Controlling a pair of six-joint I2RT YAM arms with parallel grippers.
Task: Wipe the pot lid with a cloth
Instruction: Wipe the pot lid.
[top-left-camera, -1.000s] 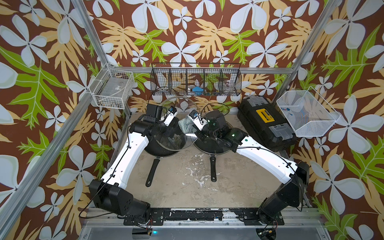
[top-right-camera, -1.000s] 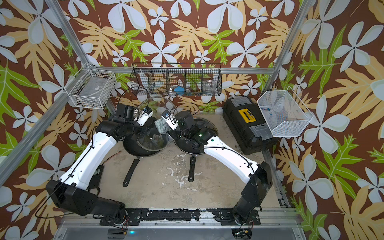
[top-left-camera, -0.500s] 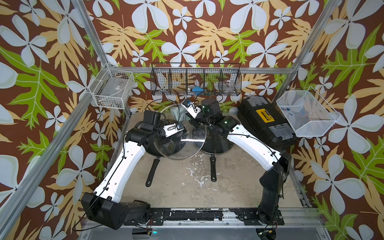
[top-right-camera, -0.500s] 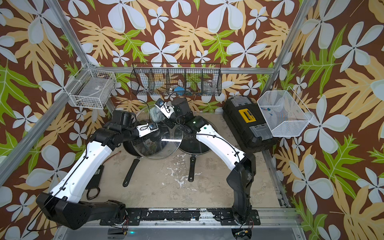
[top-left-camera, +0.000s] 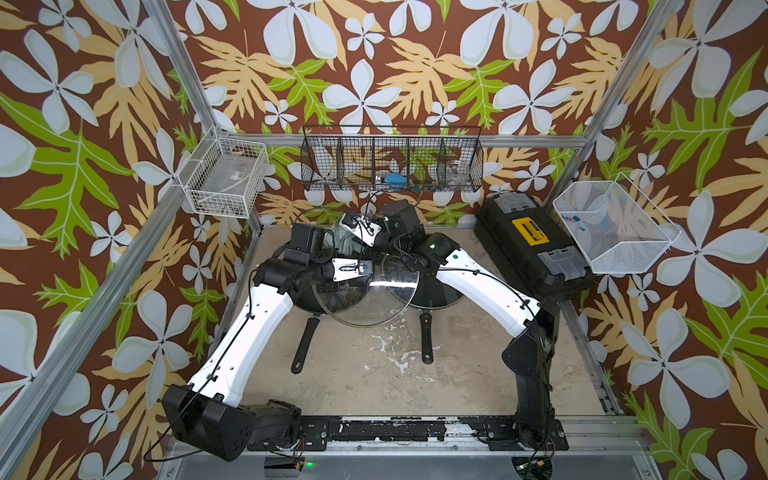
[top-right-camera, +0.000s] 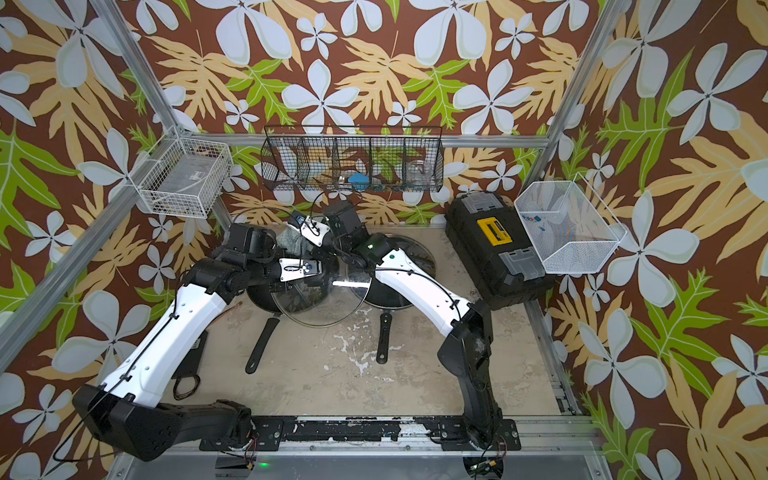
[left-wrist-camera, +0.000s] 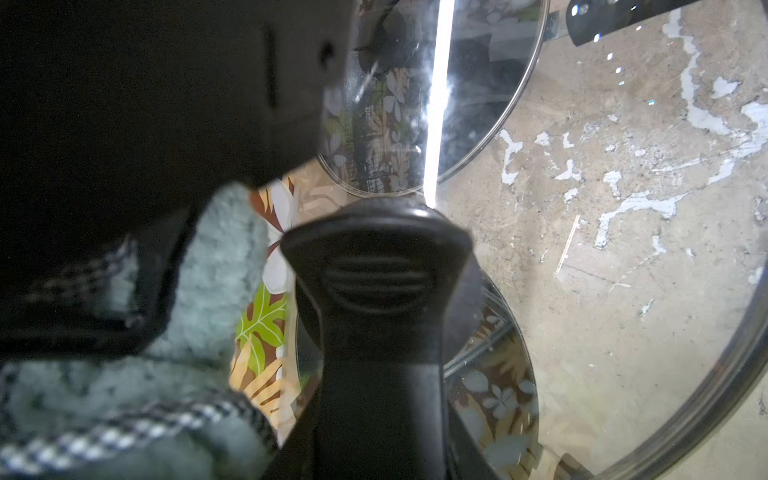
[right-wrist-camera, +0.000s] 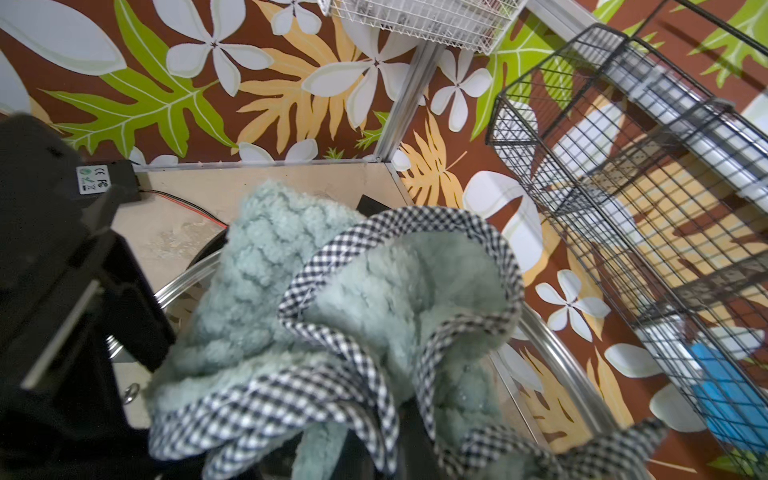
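A round glass pot lid hangs tilted above the left black pan. My left gripper is shut on its black knob. The pale teal cloth, edged in black-and-white check, is bunched in my right gripper, which is shut on it. The cloth rests against the far, raised part of the lid, close to its metal rim. It also shows in the left wrist view, cloth beside the knob.
A second pan with its own glass lid sits to the right, handle pointing forward. A black toolbox stands at the back right. Wire baskets hang on the walls: black, white and white.
The left gripper has turned the lid above the left pan. The right gripper has carried the cloth left to the lid's far edge.
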